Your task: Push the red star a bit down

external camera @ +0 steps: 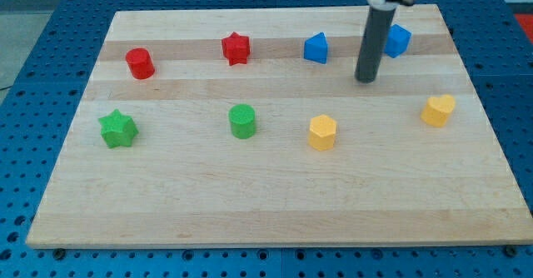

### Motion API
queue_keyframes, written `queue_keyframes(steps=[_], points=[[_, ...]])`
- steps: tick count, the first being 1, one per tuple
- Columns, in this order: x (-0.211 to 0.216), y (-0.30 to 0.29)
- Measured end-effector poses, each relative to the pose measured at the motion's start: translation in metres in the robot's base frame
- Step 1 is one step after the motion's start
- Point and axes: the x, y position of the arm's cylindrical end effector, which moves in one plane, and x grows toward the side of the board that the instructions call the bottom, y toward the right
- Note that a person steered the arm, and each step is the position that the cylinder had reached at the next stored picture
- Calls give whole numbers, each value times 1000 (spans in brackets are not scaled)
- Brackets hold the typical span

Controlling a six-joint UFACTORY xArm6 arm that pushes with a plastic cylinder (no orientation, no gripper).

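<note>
The red star (236, 48) lies on the wooden board near the view's top, left of centre. My tip (366, 79) rests on the board well to the star's right and a little lower. It sits between a blue block (316, 48) on its left and a second blue block (397, 41) on its upper right, which the rod partly hides. The tip touches no block.
A red cylinder (140, 63) lies at the upper left. A green star (118, 129) and a green cylinder (243, 121) lie lower left and centre. Two yellow blocks (322, 132) (439, 110) lie right of centre. The wooden board (275, 203) sits on a blue perforated table.
</note>
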Motion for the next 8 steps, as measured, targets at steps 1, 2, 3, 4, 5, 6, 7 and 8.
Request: queue_keyframes(steps=[1,2,3,4,5,6,7,8], points=[[-9,-80],[-27,-142],[-44,-148],[-62,-136],[-93,-138],[-118,-171],[-79,-251],[-57,-278]])
